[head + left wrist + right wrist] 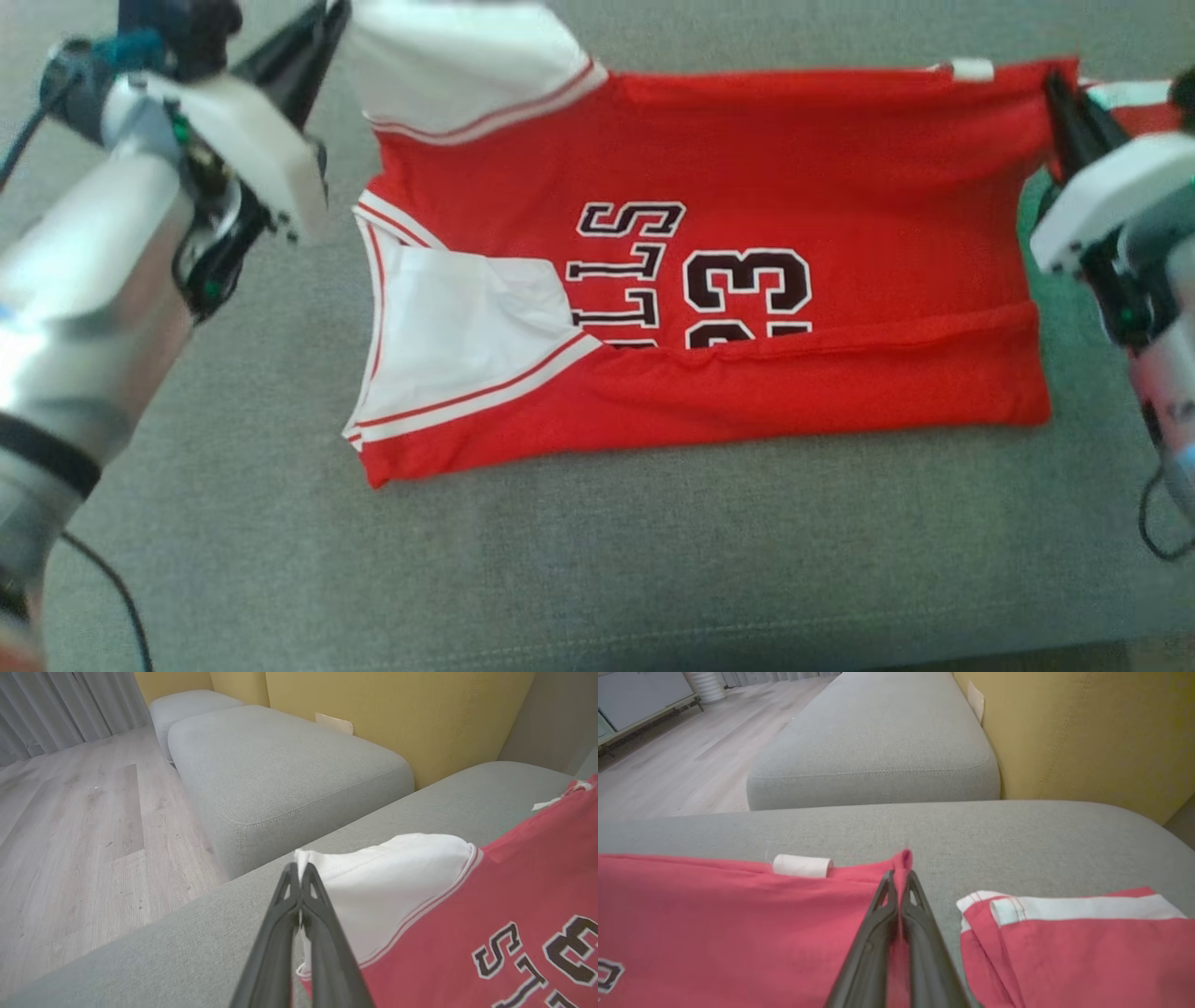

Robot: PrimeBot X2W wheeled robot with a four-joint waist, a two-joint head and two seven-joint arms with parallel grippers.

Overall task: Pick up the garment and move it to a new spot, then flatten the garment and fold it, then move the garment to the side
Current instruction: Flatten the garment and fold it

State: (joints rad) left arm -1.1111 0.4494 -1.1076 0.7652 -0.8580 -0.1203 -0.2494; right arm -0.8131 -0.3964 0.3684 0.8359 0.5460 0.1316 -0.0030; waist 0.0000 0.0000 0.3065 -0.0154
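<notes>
Red basketball jersey (pixel 747 308) lies mid-frame on a grey sofa cushion (pixel 560 560), long axis left to right. Left tool (pixel 299 872), clamped on its white sleeve (pixel 457 56) at upper left; right tool (pixel 900 877), clamped on the far hem corner at upper right. The body spreads toward the frame's bottom.

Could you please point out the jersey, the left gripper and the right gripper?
jersey (pixel 840 168): head view, red body cloth.
left gripper (pixel 300 869): left wrist view, between fingertips.
right gripper (pixel 900 875): right wrist view, between fingertips.
</notes>
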